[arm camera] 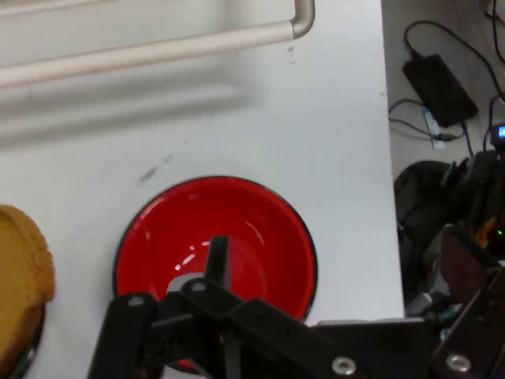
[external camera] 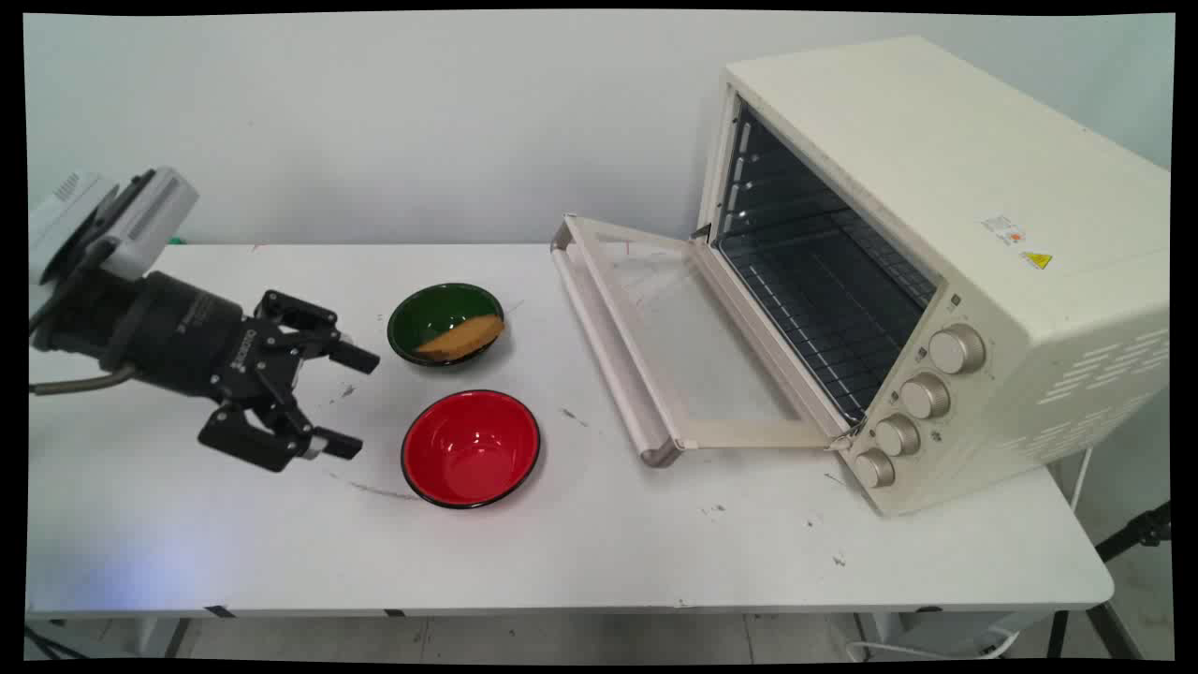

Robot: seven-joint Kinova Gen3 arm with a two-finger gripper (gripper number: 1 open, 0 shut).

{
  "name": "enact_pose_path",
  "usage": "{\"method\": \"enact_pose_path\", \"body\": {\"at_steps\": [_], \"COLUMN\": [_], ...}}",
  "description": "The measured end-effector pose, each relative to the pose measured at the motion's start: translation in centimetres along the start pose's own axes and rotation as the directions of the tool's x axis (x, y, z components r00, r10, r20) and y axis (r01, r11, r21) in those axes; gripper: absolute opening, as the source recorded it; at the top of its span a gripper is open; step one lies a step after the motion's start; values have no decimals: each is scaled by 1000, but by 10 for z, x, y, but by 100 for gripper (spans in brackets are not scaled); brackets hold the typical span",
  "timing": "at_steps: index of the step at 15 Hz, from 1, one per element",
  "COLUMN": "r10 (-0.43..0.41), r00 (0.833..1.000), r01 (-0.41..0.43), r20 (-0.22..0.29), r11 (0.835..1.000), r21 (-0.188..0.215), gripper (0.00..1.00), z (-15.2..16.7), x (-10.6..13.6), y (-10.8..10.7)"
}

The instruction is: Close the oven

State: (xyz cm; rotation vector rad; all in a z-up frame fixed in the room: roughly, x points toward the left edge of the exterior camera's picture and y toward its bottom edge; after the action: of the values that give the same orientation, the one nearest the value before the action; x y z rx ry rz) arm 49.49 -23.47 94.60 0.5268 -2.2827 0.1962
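Main view: gripper (external camera: 348,401) wide open, holding nothing, just left of red bowl (external camera: 471,448), nr green bowl (external camera: 445,322) w/ bread (external camera: 460,336)

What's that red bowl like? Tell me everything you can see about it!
The red bowl is round and shiny, glossy red inside with a thin black rim. It looks like glazed ceramic or plastic. It sits upright on the white table and is empty. The green bowl sits just behind it, apart, and the oven door lies to its right. The open gripper hovers at its left, not touching it.
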Motion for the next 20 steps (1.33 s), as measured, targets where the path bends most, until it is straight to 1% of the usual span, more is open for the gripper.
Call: {"method": "enact_pose_path", "body": {"at_steps": [2, 5, 9, 12, 16, 20], "r10": [-2, -4, -12, -24, -41, -41], "r00": [1000, 1000, 1000, 999, 997, 995], "r01": [2, 5, 11, 19, 27, 19], "r20": [-12, -18, 3, 22, 58, 93], "r11": [1000, 997, 989, 982, 977, 976], "r21": [23, 75, 147, 187, 213, 218], "gripper": [100, 100, 100, 100, 100, 100], "z": [4, 17, 47, 77, 119, 161], "x": [5, 15, 26, 34, 39, 40], "y": [-7, -24, -49, -63, -76, -85]}}
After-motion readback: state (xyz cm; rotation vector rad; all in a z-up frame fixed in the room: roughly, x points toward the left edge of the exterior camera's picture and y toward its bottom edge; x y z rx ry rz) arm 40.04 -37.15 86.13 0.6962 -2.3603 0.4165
